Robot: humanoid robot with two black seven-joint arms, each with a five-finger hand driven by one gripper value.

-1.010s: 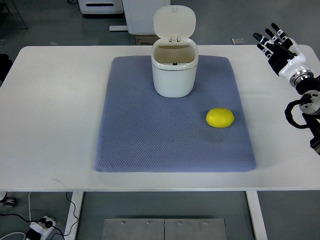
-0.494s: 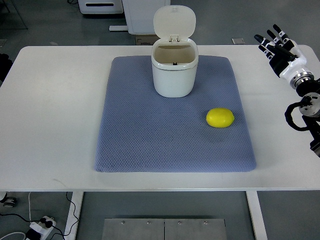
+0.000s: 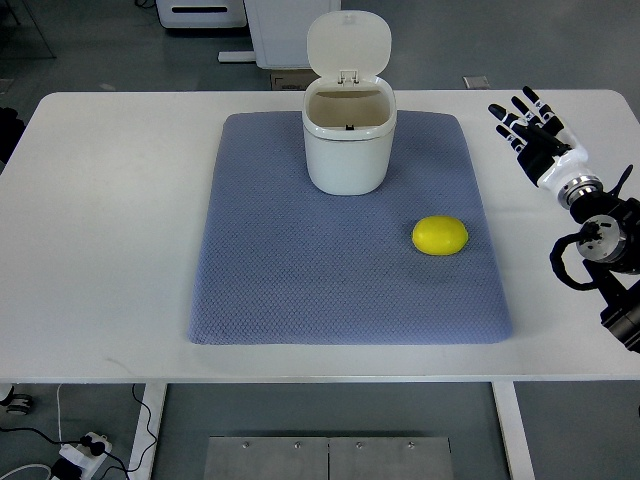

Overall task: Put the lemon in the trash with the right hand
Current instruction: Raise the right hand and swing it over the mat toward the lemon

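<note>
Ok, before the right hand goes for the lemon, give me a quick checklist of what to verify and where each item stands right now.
1. Trash can lid open: ok, it stands flipped up at the back.
2. Lemon reachable: ok, it lies alone on the blue mat, right of and nearer than the can.
3. Right hand free: ok, fingers spread, holding nothing.
4. Path from hand to lemon: ok, only bare table and mat between.
5. Can interior has room: cannot tell, only its upper inside shows.
6. Left hand out of the way: ok, not in view.
</note>
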